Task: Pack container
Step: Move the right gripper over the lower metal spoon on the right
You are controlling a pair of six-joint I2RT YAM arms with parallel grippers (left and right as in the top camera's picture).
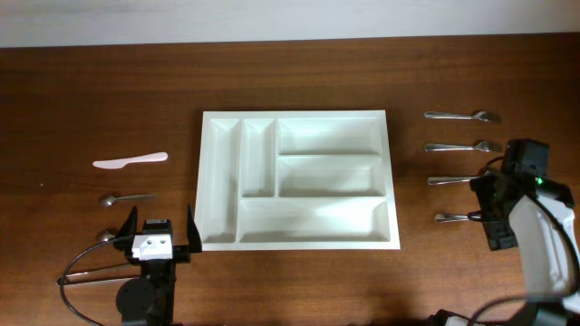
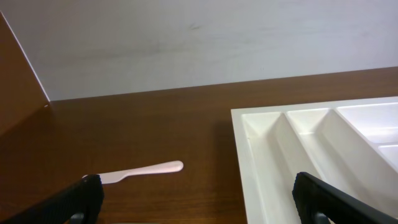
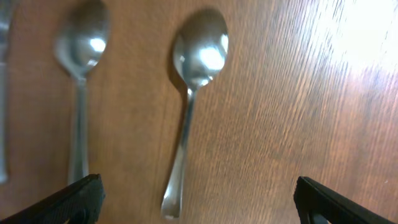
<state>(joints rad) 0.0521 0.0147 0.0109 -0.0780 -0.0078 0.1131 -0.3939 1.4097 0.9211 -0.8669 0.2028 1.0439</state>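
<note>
The right tool (image 3: 199,205) gaped wide and empty. Just beyond it, at frame centre, lay a spoon (image 3: 194,93) with its handle running top to bottom, so the jaws looked set to close across it. A second spoon (image 3: 81,81) lay parallel at the left, leaving less room there. In the overhead view the tray (image 1: 220,181) sat mid-bench (image 1: 299,290), well left of this arm. The left tool (image 1: 160,234), equally wide, hung at lower left beside the tray's corner.

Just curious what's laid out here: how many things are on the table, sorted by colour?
White tray: 1
Pale plastic knife: 1
Silver metal cutlery pieces: 8
Total: 10
</note>
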